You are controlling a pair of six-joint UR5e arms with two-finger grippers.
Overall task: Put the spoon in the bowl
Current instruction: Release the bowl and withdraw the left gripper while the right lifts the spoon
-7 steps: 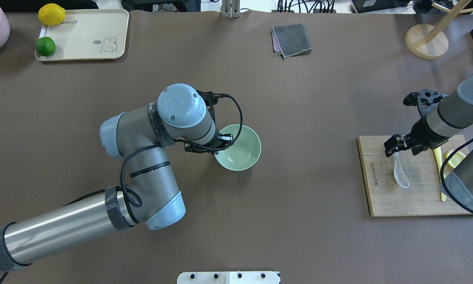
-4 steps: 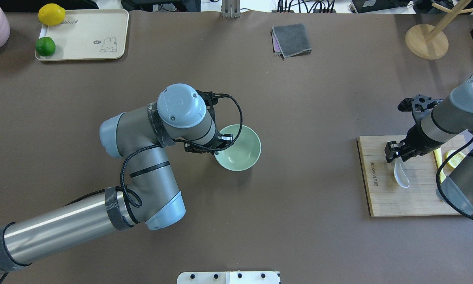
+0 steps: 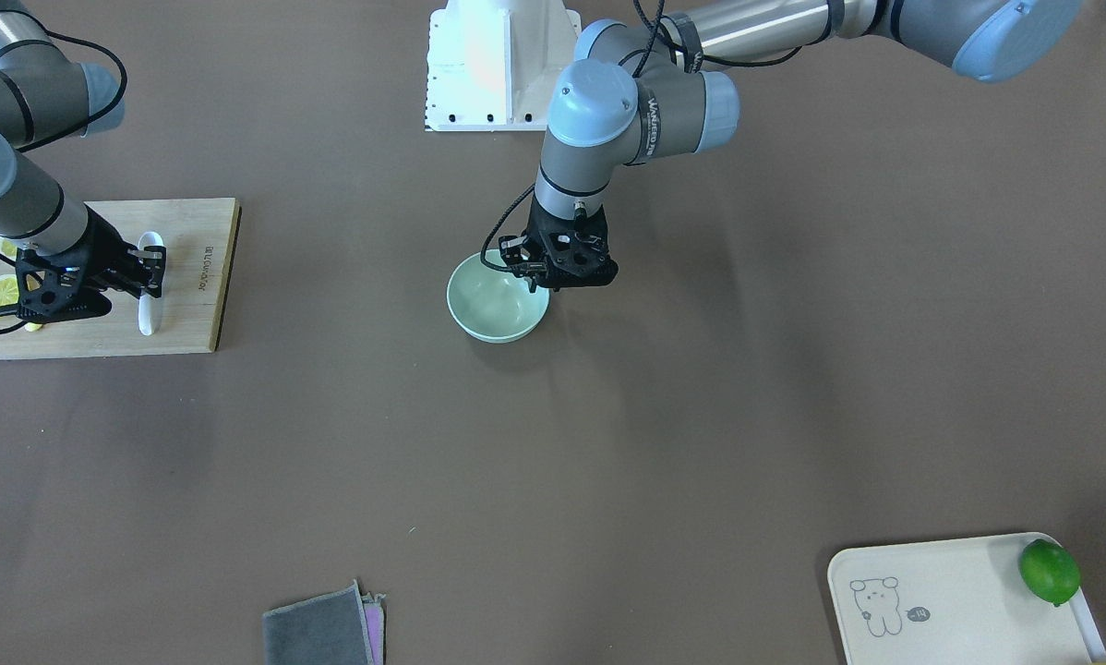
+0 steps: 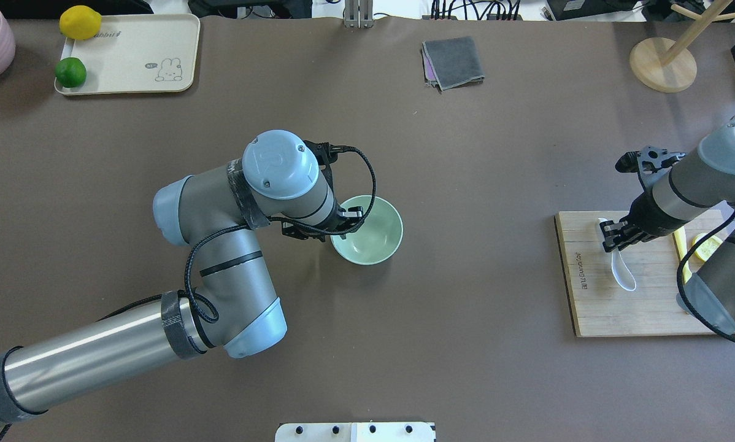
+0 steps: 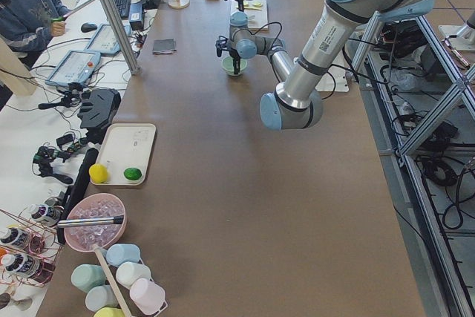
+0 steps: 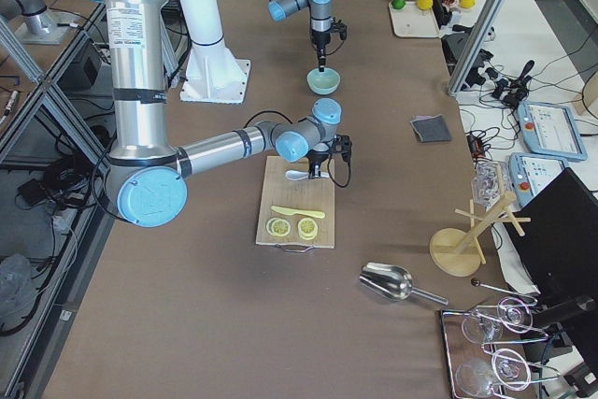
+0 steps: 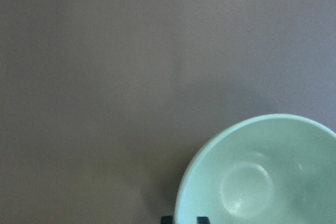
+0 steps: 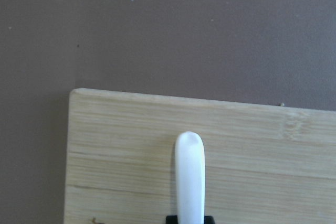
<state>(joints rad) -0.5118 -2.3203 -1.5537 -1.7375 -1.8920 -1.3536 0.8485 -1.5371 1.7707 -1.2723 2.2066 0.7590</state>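
Spoon on board, right pincer clasping handle; left pincer opening beside bowl.

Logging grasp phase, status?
Left tool opens at pale mint-green round bowl rim. Right tool shut on glossy white soup spoon handle, on wooden board. Yellow knife apart.

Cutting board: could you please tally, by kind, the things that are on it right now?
spoon: 1
knife: 1
lemon slices: 2
Total: 4
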